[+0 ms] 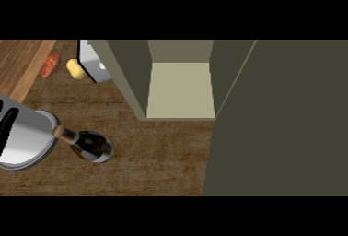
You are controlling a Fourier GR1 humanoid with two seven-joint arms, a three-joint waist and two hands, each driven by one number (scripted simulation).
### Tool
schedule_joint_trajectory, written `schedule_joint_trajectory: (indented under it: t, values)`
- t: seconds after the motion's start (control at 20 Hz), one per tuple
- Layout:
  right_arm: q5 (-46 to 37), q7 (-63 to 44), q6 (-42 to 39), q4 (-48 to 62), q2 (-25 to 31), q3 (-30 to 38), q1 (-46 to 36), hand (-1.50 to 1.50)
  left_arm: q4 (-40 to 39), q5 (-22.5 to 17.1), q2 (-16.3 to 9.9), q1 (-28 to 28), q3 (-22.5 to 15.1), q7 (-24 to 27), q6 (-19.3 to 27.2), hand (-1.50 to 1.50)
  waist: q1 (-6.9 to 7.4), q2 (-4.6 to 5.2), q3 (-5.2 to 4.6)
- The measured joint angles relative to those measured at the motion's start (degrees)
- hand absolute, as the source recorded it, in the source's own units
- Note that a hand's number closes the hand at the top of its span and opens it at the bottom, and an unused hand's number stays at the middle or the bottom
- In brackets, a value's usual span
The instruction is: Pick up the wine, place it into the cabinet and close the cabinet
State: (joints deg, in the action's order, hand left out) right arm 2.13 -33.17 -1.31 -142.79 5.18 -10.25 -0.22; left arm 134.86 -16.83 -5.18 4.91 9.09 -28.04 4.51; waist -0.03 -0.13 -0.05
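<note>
One dark glass wine bottle (pixel 88 144) stood on the brown grainy tabletop (pixel 156 156), one open boxy cabinet (pixel 180 87) beside, one rounded steel pot (pixel 24 140), no hand shown, grip untold.

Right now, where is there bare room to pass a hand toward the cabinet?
Bare counter lies between the wine bottle and the open cabinet door; the cabinet shelf is bare too. It is crowded at left: silver pot beside the bottle, carrot and yellow item farther back.
</note>
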Motion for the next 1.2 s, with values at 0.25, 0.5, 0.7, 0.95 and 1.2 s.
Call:
schedule_joint_trajectory:
  t: [0.25, 0.5, 0.7, 0.95, 1.2]
  values:
    - [0.22, 0.34, -0.65, -0.15, 0.32, 0.84, 0.3, -1.5, -3.16, -6.93, -0.57, 0.99, 4.3, 0.96, -3.15, -1.5, -0.05, 0.01, 0.02]
    - [0.35, -0.99, -0.51, -0.26, 0.67, 1.48, -0.84, -1.5, -9.6, -9.75, -0.24, 3.81, 5.9, 5.45, -9.0, -1.5, -0.08, 0.02, 0.01]
    - [0.55, -2.83, -0.11, -0.38, 0.8, 1.78, -2.34, -1.5, -14.44, -10.57, -0.47, 4.28, 6.95, 8.24, -12.34, -1.5, -0.15, 0.03, 0.01]
    - [0.73, -3.62, -0.09, -0.22, 0.39, 1.46, -3.36, -1.5, -20.05, -9.91, -0.29, 3.88, 7.91, 11.94, -14.81, -1.5, -0.16, 0.04, 0.03]
    - [0.53, -4.19, 0.59, -0.25, -0.05, 0.5, -3.8, -1.5, -27.2, -6.14, 0.28, 2.46, 8.84, 18.66, -16.07, -1.5, -0.24, 0.06, 0.02]
